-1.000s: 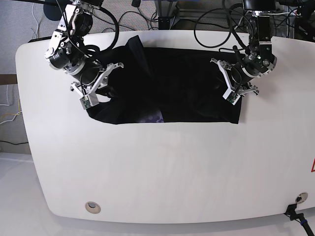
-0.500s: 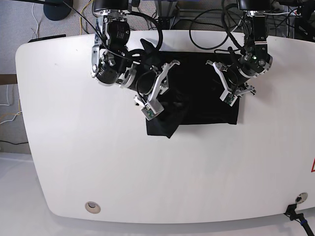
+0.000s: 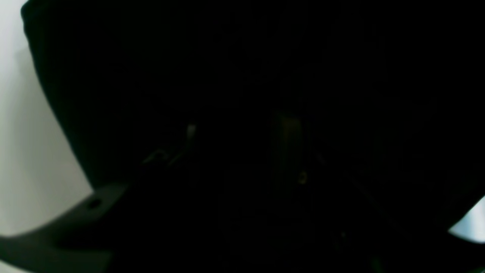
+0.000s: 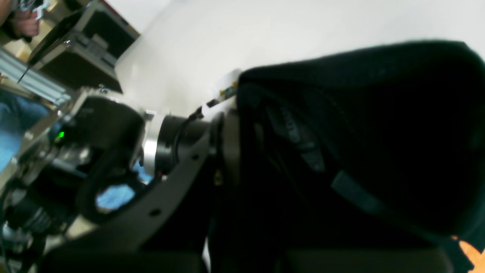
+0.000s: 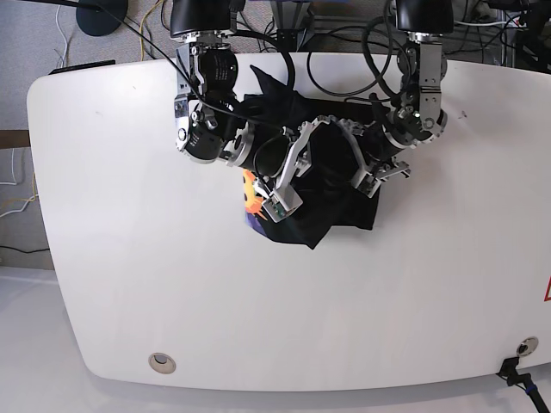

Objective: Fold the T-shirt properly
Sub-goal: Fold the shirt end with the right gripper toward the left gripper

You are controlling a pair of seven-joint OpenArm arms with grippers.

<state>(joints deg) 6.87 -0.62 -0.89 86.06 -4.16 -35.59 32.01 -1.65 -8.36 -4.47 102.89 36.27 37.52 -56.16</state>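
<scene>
**Spotter:** Looking at the base view, you have swept the right gripper point(image 5: 288, 185) from the upper left of the frame to the centre over the last second, dragging one side of the T-shirt point(image 5: 331, 202) with it. What was a wide black rectangle is now a narrow bundle in the upper middle of the white table point(image 5: 172, 301).

**Operator:** Is it gripping anything?

**Spotter:** Yes, your right gripper is clamped on the shirt's edge; its wrist view shows black cloth draped over the fingers (with an orange scrap of print at the lower right). The left gripper point(image 5: 372, 168) is above the bundle's right side, but its own camera is blacked out by fabric, so I cannot tell whether its jaws are closed on cloth.

**Operator:** So the fold is done?

**Spotter:** Roughly carried across, I judge. The lower edge hangs ragged and the print peeks out at the left, so you will need to lay it flat before releasing.
</scene>
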